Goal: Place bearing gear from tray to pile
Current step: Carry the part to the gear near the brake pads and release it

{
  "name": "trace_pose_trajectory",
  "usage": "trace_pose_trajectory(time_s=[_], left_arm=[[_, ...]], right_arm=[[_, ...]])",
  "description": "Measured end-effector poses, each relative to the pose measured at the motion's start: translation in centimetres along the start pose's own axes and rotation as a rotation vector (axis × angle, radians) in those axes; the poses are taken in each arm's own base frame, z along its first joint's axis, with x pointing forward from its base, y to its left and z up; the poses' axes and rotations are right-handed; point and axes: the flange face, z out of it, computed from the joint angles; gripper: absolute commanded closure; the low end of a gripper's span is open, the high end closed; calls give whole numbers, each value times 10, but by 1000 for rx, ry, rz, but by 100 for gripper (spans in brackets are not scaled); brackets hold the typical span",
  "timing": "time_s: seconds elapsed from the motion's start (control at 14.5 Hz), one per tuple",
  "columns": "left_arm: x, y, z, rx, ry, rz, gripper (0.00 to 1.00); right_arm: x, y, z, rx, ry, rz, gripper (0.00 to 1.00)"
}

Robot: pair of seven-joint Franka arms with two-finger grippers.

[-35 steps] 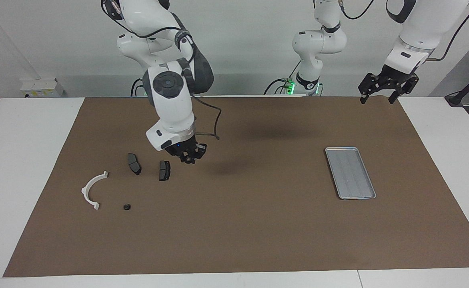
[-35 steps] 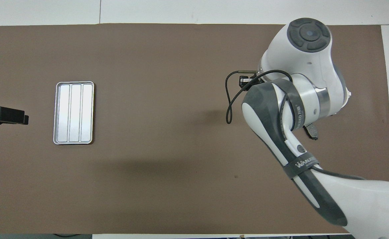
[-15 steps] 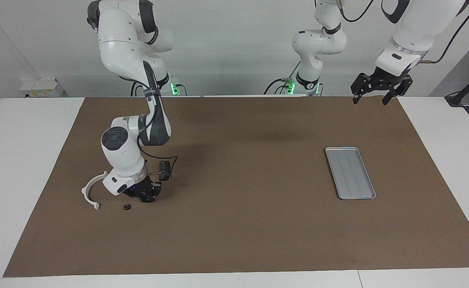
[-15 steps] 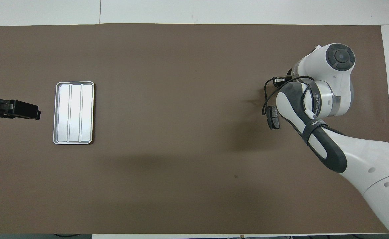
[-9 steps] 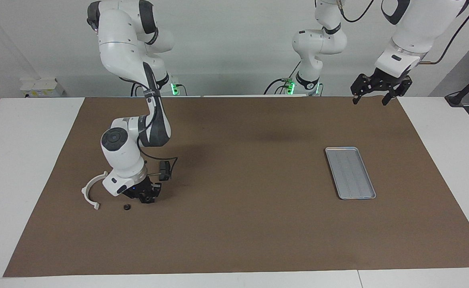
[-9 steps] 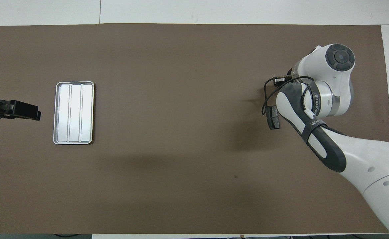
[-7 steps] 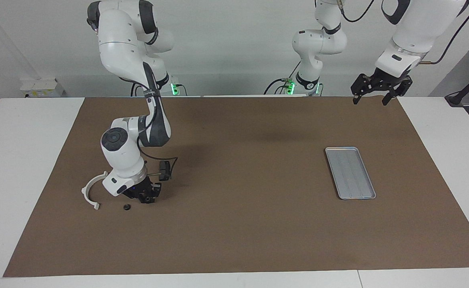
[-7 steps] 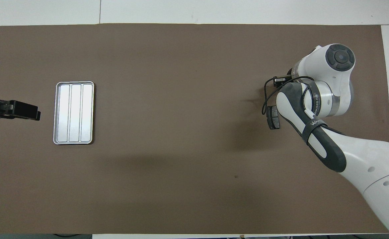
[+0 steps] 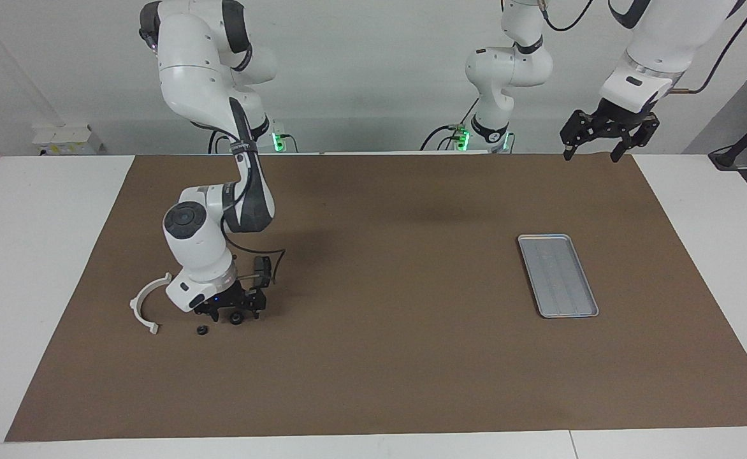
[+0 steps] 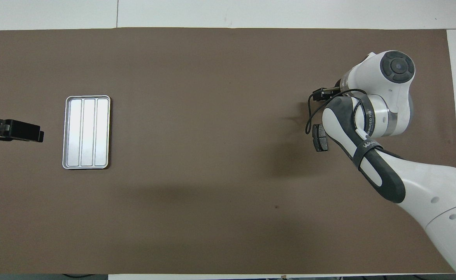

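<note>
Legible text: a partial "WAN…" was printed on the right arm's dark strap (image 10: 365,146); nothing else was readable.

A big brown mat (image 9: 386,357) covers most of the white table (image 9: 36,255), bare white showing at both ends. Beside the mat's edge nearest the robots, at the right arm's end, sits a pale wall socket box (image 9: 67,139). Green lights (image 9: 276,138) glow nearby.
</note>
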Motion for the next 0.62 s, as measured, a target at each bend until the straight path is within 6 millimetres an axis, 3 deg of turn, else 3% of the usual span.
trace_pose_trajectory(time_s=[0.62], left_arm=[[0,-4,0,0,0,-7,0]], right_arm=[[-2,6,-64,3,2,10,0]])
